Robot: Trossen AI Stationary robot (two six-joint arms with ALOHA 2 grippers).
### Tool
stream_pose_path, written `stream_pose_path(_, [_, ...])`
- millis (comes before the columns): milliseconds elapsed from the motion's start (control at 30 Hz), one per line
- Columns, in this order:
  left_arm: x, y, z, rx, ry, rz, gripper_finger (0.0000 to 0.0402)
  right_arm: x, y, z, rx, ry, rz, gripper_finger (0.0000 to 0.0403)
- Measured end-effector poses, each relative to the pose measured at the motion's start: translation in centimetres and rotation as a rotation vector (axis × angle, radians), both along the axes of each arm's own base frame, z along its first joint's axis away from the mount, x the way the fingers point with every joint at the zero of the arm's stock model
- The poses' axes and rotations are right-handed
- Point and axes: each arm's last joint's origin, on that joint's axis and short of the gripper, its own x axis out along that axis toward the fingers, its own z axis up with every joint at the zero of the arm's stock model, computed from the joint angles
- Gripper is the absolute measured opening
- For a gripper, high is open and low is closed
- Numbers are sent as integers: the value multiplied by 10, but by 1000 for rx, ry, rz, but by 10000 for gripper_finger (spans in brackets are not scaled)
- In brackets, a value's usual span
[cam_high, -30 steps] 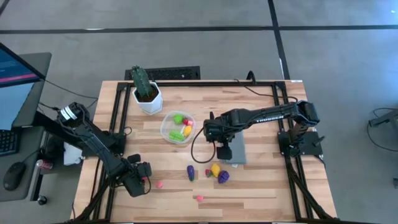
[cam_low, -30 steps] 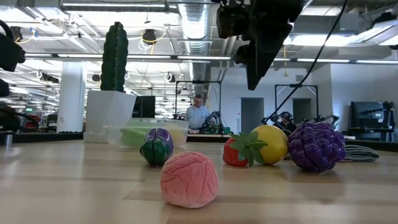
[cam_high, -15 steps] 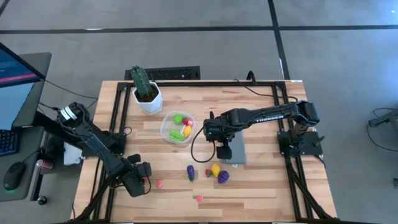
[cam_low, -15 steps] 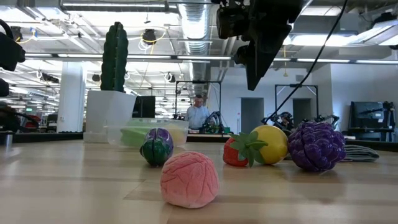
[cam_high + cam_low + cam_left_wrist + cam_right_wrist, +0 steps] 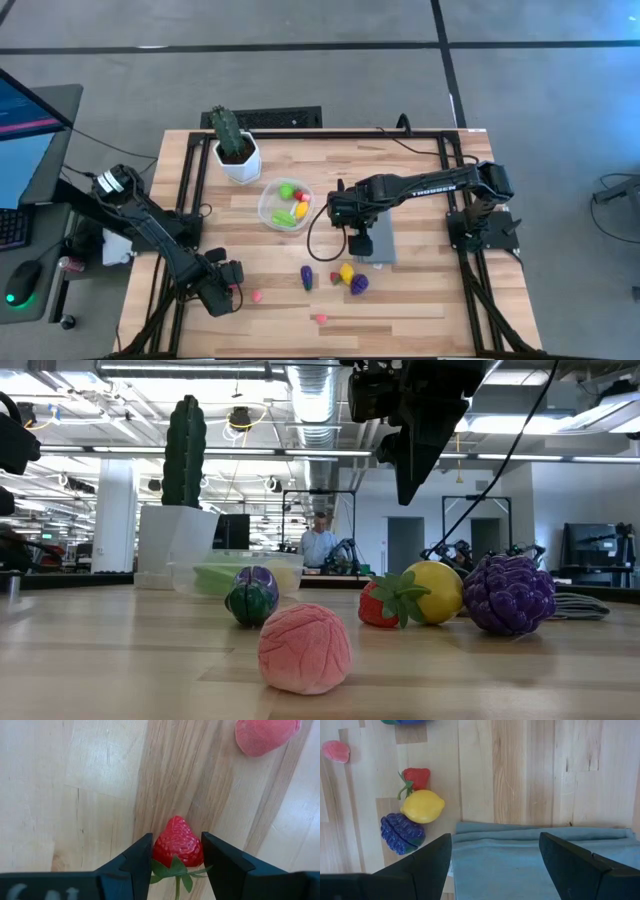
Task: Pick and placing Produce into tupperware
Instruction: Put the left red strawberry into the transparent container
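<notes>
Left gripper [image 5: 176, 851] is parked low at the table's front-left corner, jaws narrowed around a red strawberry [image 5: 177, 841]; both fingers sit right against the berry's sides in the left wrist view, leaf and stem pointing back toward the wrist, so a grip on it is read, with the berry seen against the wooden table [image 5: 420, 190]. A pink piece [image 5: 265, 735] lies just ahead of that gripper, apart from it; from above it shows as a pink dot [image 5: 257, 296] beside the left gripper [image 5: 228, 285]. A second pink piece [image 5: 321, 319] lies farther out toward the table's front edge, near mid-table, and is seen close up in the low view [image 5: 304, 648]. Right gripper [image 5: 495, 851] hangs above the grey cloth [image 5: 540, 855], jaws spread wide, nothing between them. Ahead of it and off the cloth's edge, three pieces are clustered: a second strawberry [image 5: 416, 776], a yellow lemon [image 5: 422, 806] touching it, and a purple fruit [image 5: 401, 833] touching the lemon. A purple-and-green piece [image 5: 307, 276] lies a little further out from that cluster, away from the right gripper. The tupperware [image 5: 268, 205] sits between the two arms, beside the right gripper's wrist end and well apart from the left gripper; green, yellow and red pieces are already inside it. A cactus [image 5: 227, 128] in a white pot [image 5: 240, 162] stands just behind the tupperware. A person [image 5: 319, 545] is visible far back in the room.
</notes>
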Motion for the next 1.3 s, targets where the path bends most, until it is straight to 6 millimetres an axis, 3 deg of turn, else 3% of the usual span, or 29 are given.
stream_pose_path(467, [1, 0, 0, 13, -27, 5, 149, 0, 0, 0, 2, 1, -7, 322])
stream_pose_path(700, [6, -1, 10, 44, -118, 36, 149, 0, 0, 0, 2, 1, -9, 322])
stream_pose_path(967, [10, 15, 36, 52, -302, 136, 148, 0, 0, 0, 2, 1, -9, 322])
stream_pose_path(1300, [14, 51, 76, 147, -577, 235, 148, 0, 0, 0, 2, 1, -9, 322])
